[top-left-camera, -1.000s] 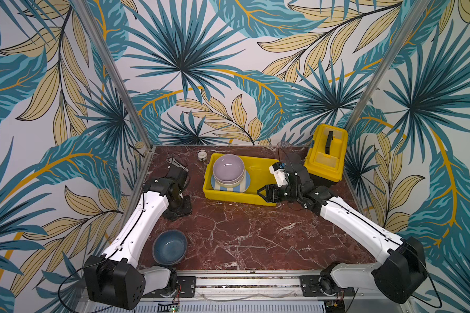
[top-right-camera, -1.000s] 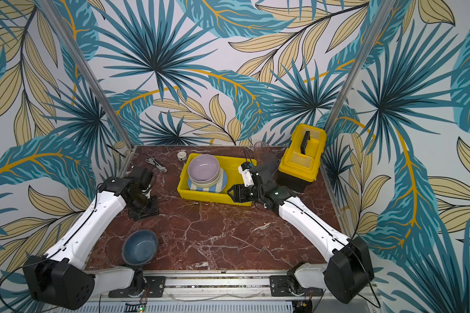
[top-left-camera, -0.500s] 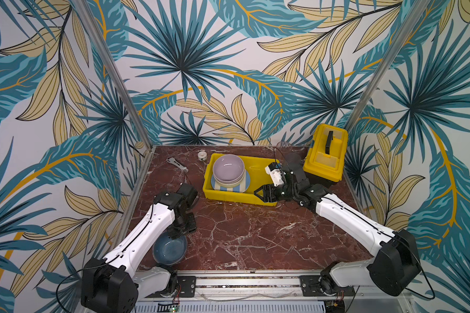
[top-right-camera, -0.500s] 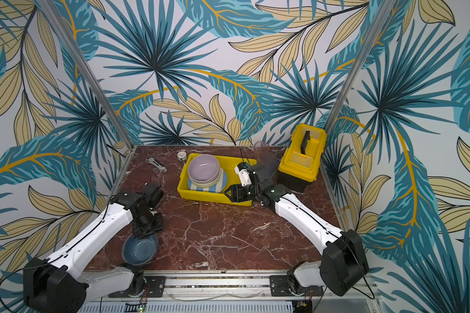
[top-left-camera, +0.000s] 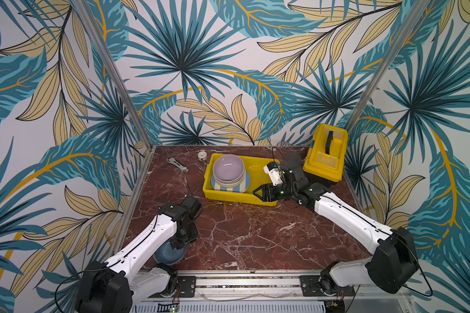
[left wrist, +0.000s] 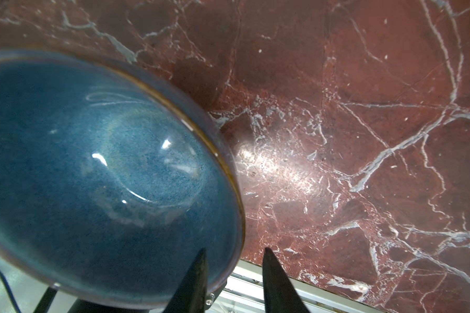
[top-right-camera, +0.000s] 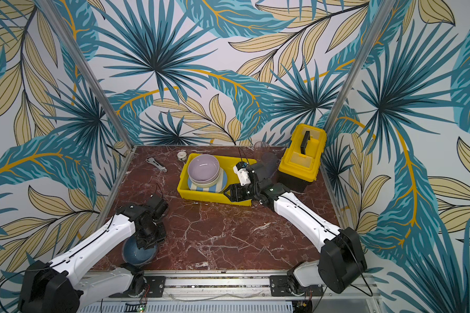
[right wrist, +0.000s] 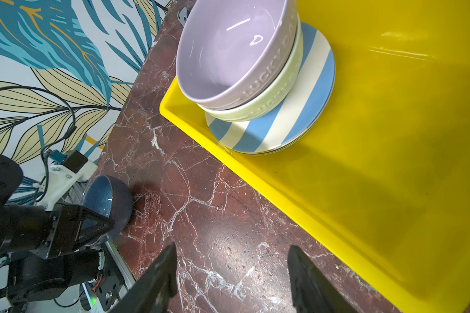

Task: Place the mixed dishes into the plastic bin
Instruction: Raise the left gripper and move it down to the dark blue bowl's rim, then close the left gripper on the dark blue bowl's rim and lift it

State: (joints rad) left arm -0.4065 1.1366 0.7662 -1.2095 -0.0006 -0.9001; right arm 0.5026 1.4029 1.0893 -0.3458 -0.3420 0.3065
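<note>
The blue bowl [top-left-camera: 168,256] [left wrist: 92,162] stands at the table's front left edge. My left gripper [left wrist: 232,250] [top-left-camera: 178,244] is down over its right rim. One finger is inside the bowl and the other outside, with a small gap still showing at the rim. The yellow plastic bin [top-left-camera: 228,196] [right wrist: 391,135] holds a lilac bowl [top-left-camera: 228,168] nested in a pale green bowl [right wrist: 277,103] on a blue-and-cream striped plate [top-left-camera: 243,184]. My right gripper [top-left-camera: 259,191] [right wrist: 231,249] hangs open and empty over the marble at the bin's front right corner. Two clear tumblers [top-right-camera: 261,147] [top-right-camera: 269,160] stand behind the bin.
A yellow toolbox [top-left-camera: 326,154] with a black handle fills the back right corner. A metal wrench [top-left-camera: 177,164] and a small white tape roll [top-left-camera: 202,155] lie at the back left. The aluminium rail [top-left-camera: 242,281] runs along the front edge.
My left arm swung from the back left to the front and came down on the blue bowl's rim, its jaws narrowing. The right gripper has barely moved.
</note>
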